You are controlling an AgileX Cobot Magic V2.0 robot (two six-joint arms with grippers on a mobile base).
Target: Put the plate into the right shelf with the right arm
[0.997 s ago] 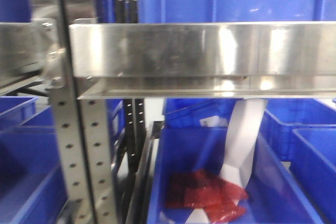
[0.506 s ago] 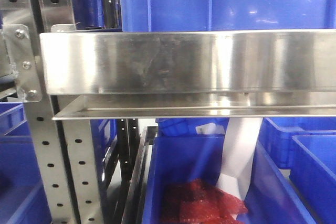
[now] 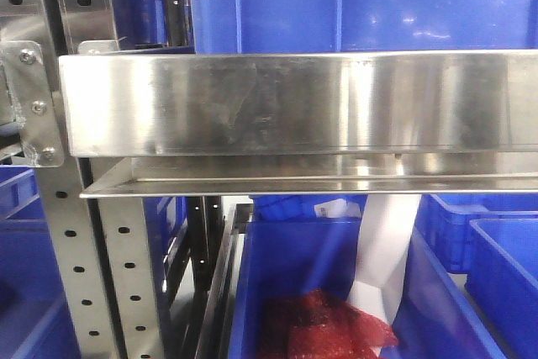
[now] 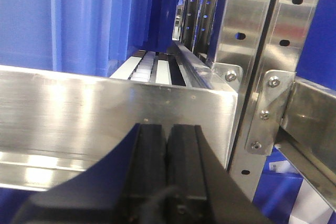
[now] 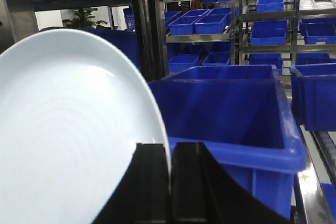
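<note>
1. The right gripper (image 5: 169, 156) was clamped on the rim of the plate (image 5: 68, 129), one black finger on each side of the edge.
2. The plate filled the left half of the right wrist view, showing a glossy white surface.
3. Beyond it sat a deep blue bin (image 5: 226, 103), with more racks of blue bins far behind.
4. The left gripper (image 4: 167, 135) was closed, pads pressed together with nothing between them, near the front lip of the shelf (image 4: 105, 108).
5. In the front view that steel lip spanned the frame, bolted to a perforated upright (image 3: 92, 275).
6. Beneath it, a lower bin (image 3: 286, 266) held a red mesh bag (image 3: 319, 329) and a white strip (image 3: 387, 250).
</note>
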